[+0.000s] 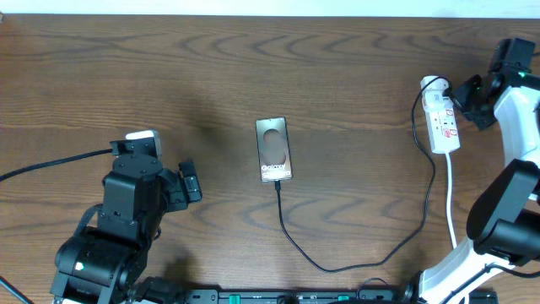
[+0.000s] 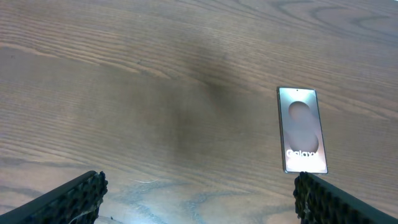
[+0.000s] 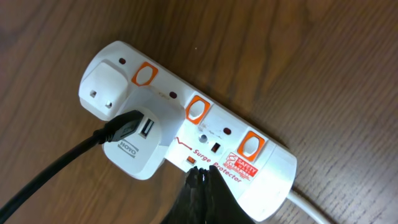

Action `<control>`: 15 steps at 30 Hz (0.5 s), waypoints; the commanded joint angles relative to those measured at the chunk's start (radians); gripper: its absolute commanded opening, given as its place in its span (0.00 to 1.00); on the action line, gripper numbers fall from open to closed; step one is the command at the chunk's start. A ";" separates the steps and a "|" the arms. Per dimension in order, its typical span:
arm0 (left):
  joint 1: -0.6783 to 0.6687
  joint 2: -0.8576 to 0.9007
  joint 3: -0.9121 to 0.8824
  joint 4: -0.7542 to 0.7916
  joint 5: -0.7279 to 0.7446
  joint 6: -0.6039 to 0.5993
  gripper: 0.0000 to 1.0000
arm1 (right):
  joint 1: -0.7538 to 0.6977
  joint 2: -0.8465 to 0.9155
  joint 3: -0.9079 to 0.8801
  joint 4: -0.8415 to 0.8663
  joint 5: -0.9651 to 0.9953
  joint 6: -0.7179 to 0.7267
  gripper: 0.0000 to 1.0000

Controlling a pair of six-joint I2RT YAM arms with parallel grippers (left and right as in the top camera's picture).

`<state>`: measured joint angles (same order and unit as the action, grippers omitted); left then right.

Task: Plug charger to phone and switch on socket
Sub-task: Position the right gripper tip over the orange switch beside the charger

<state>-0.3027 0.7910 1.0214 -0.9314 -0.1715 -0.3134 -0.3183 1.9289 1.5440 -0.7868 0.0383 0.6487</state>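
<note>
The bronze phone (image 1: 274, 149) lies flat mid-table, its "Galaxy" lettering toward the front; it also shows in the left wrist view (image 2: 301, 129). The black charger cable (image 1: 354, 262) runs from the phone's near end in a loop across the table up to a white adapter (image 3: 134, 140) in the white power strip (image 1: 443, 121). The strip shows close in the right wrist view (image 3: 205, 134) with orange switches. My right gripper (image 3: 202, 177) is shut, its tips over the strip's right edge. My left gripper (image 2: 199, 193) is open and empty, left of the phone.
The strip's white cord (image 1: 451, 198) runs toward the table's front along the right arm's base. A second white plug (image 3: 102, 90) sits in the strip's end outlet. The left arm (image 1: 126, 211) stands at the front left.
</note>
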 commanded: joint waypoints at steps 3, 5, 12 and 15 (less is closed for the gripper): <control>0.005 0.000 -0.003 0.000 -0.017 0.006 0.98 | 0.026 0.061 0.024 0.017 0.084 -0.030 0.01; 0.005 0.000 -0.003 0.000 -0.016 0.006 0.98 | 0.030 0.072 0.024 0.026 0.103 -0.039 0.01; 0.005 0.000 -0.003 0.000 -0.017 0.006 0.98 | 0.032 0.088 0.023 0.069 0.121 -0.087 0.01; 0.005 0.000 -0.003 0.000 -0.016 0.006 0.98 | 0.032 0.089 0.023 0.074 0.121 -0.090 0.01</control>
<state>-0.3027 0.7910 1.0214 -0.9314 -0.1715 -0.3134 -0.2939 2.0151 1.5452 -0.7139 0.1322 0.5861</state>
